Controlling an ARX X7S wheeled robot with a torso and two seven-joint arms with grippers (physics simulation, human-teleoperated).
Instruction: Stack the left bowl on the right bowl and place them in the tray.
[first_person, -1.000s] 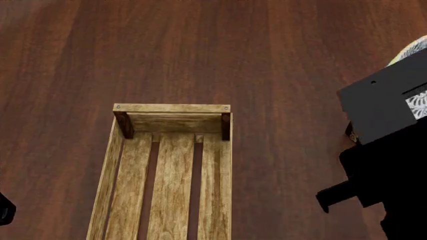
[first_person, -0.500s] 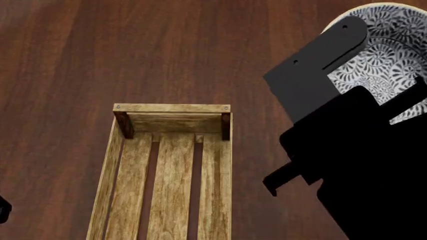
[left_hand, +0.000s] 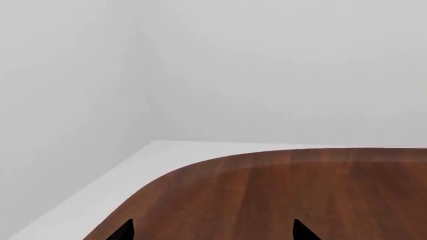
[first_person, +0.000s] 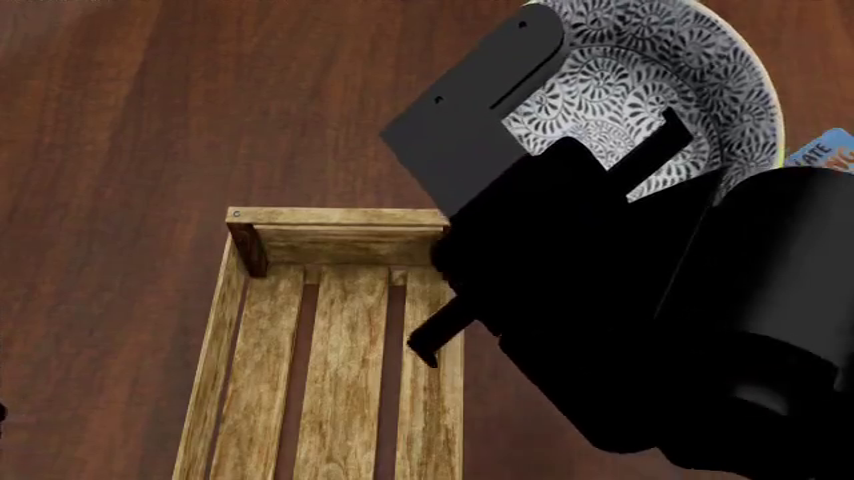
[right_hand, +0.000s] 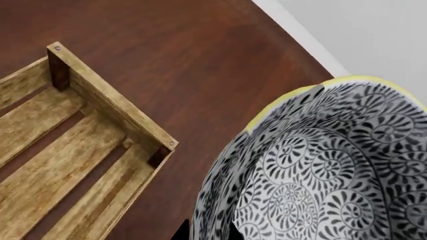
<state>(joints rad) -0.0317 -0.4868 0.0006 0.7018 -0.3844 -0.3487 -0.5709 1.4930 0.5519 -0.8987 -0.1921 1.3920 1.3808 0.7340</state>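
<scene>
A bowl (first_person: 641, 70) with a black-and-white swirl pattern and a yellow rim hangs tilted in the air, just right of the tray's far right corner. In the right wrist view the bowl (right_hand: 333, 170) shows a second rim edge outside the first, so it looks like two nested bowls. My right gripper (right_hand: 207, 232) is shut on the bowl wall, one finger inside and one outside. The tray (first_person: 340, 216), a light wooden slatted crate, lies empty at the lower left. My left gripper (left_hand: 213, 231) is open over bare table, with nothing between its fingers.
My black right arm (first_person: 641, 330) covers the tray's far right corner and the table to its right. A corner of a blue box (first_person: 827, 150) shows behind the bowl. The dark wood table's rounded corner (left_hand: 200, 167) meets a white floor edge.
My right arm has swung in from the right edge toward the tray, carrying the bowl left and further into view. The tray has not moved.
</scene>
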